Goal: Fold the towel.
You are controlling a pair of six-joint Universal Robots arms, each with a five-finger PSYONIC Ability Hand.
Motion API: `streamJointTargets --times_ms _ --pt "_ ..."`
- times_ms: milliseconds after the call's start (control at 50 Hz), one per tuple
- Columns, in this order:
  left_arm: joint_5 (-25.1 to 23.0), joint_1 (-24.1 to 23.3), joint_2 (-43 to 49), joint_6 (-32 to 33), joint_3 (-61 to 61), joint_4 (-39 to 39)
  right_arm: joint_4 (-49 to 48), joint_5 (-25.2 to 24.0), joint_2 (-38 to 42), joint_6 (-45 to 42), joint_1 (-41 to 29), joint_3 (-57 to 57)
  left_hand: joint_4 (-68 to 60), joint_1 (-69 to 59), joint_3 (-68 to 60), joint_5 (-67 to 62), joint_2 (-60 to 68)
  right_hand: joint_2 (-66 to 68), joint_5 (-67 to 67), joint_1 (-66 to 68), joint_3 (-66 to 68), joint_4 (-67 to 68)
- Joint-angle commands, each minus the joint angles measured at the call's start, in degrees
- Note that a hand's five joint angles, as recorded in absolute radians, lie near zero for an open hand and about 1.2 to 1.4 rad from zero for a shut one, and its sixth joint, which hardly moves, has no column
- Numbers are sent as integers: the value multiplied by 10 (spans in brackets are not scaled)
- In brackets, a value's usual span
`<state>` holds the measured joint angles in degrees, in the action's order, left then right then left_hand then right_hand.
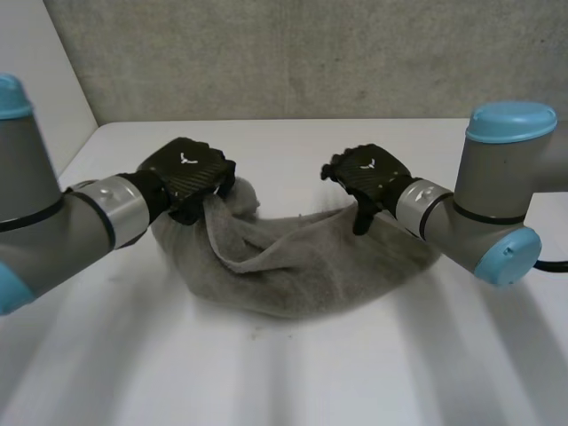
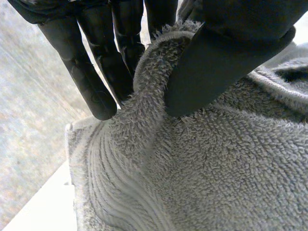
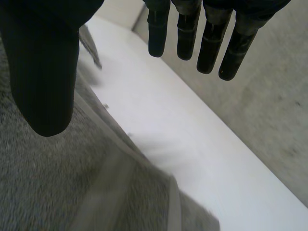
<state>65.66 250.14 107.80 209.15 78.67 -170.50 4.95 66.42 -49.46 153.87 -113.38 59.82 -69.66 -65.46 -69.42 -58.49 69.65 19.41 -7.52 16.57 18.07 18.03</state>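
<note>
Left hand (image 1: 185,170) clamped on grey terry towel (image 1: 302,266), thumb pinching raised fold against fingers. Right hand (image 1: 368,173) at towel's other end, fingers straight, thumb apart, gripping nothing. Small white emblem on back of each hand, perhaps a logo, unreadable. Towel bunched mid white table (image 1: 284,382); grey wall (image 1: 293,53) behind.
</note>
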Motion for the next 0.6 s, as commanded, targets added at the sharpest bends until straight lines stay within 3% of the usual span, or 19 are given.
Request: streamJointTargets --times_ms 20,240,280,300,340,380,540,600 --pt "0 0 -93 -1 53 3 13 -90 25 35 -3 -24 -103 -145 -106 -115 104 -2 -16 26 11 11" --pt "0 -1 -134 -1 88 0 34 -123 64 40 -26 -16 -103 -145 -106 -115 104 102 -121 130 115 116" --pt "0 -1 -130 0 89 0 34 -120 70 38 -33 -14 -103 -145 -106 -115 104 234 -253 262 247 248" --pt "0 -1 -130 0 89 0 34 -120 70 38 -33 -14 -103 -145 -106 -115 104 235 -254 263 248 249" --pt "0 3 -121 0 92 0 30 -117 72 41 -33 -15 -103 -145 -106 -115 104 526 -545 554 539 540" --pt "0 7 -117 0 95 0 29 -117 71 42 -33 -15 -103 -145 -106 -115 104 605 -624 634 619 619" --pt "0 9 -100 0 96 -4 28 -113 56 42 -29 -18 -103 -145 -106 -115 104 606 -625 634 619 620" --pt "-1 9 -95 0 94 -6 24 -88 25 43 -20 -17 -103 -145 -106 -115 104 606 -625 634 619 620"
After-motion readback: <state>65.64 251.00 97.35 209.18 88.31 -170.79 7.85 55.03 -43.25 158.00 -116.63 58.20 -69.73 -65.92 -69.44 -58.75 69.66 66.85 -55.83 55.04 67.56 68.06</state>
